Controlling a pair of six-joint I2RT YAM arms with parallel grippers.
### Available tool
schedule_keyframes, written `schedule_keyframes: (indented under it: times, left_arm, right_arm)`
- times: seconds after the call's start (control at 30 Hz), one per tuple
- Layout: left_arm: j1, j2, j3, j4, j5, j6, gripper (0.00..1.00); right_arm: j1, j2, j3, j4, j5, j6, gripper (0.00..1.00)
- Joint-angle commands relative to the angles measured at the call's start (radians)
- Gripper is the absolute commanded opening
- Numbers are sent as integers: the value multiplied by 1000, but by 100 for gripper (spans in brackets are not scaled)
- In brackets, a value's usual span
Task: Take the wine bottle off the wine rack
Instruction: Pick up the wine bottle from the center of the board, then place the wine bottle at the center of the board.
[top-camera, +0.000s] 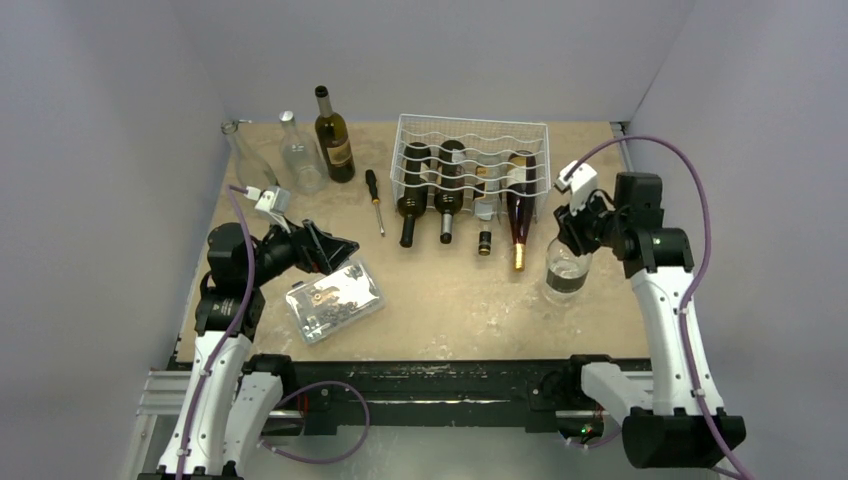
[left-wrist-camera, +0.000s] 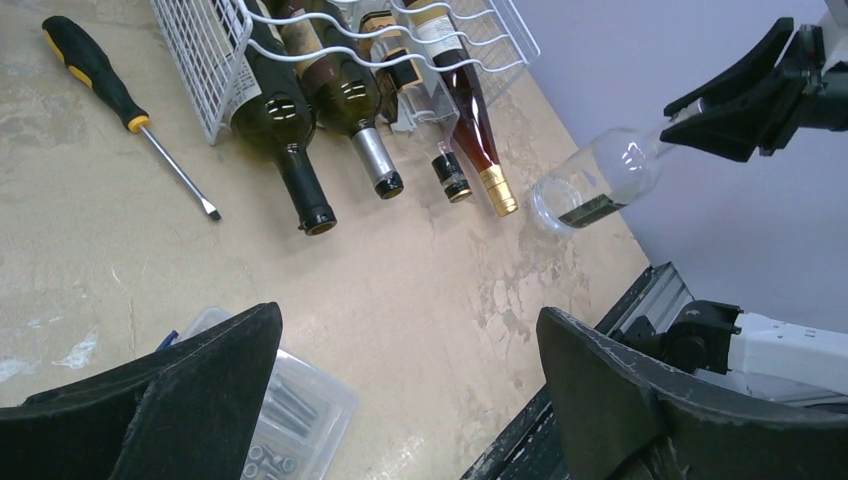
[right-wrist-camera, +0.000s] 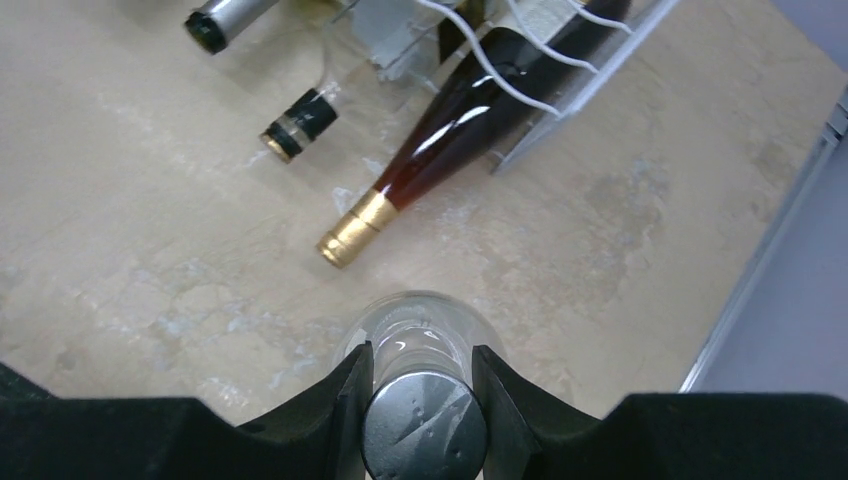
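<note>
While grey walls (top-camera: 100, 150) enclose the scuffed tan tabletop (top-camera: 450, 300), the right gripper (right-wrist-camera: 425, 385) clamps a clear glass bottle (top-camera: 566, 272), seemingly upright; the left gripper (left-wrist-camera: 410, 395) gapes.

Black-yellow screwdriver (top-camera: 376, 205) flat on tan table (top-camera: 450, 310); clear box (top-camera: 333, 298) of screws toward front-left.

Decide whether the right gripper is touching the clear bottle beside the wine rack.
Touching. The right wrist view shows the right gripper closed against both sides of the clear bottle's capped neck.
</note>
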Motion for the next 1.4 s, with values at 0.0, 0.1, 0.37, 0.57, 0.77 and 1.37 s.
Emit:
schedule_keyframes:
  times: [0.0, 0.1, 0.37, 0.57, 0.77, 1.37]
  left_arm:
    - [-1, -11, -12, 55, 18, -10, 100]
    - [-1, -12, -12, 55, 19, -10, 100]
    - [-2, -14, -12, 54, 20, -10, 100]
    - [-1, -14, -11, 59, 26, -16, 100]
    - [-1, -13, -13, 69, 35, -23, 100]
    - [-2, 0, -19, 85, 49, -37, 100]
  right_arm:
    - [-136, 59, 131, 216, -74, -58, 0]
    - [-196, 122, 170, 286, -104, -50, 0]
    - [-251, 298, 282, 478, -109, 25, 0]
    - [-256, 445, 396, 584, -122, 115, 0]
    - [-257, 613, 549, 604, -139, 206, 0]
    - [-257, 810, 630, 632, -92, 250, 39]
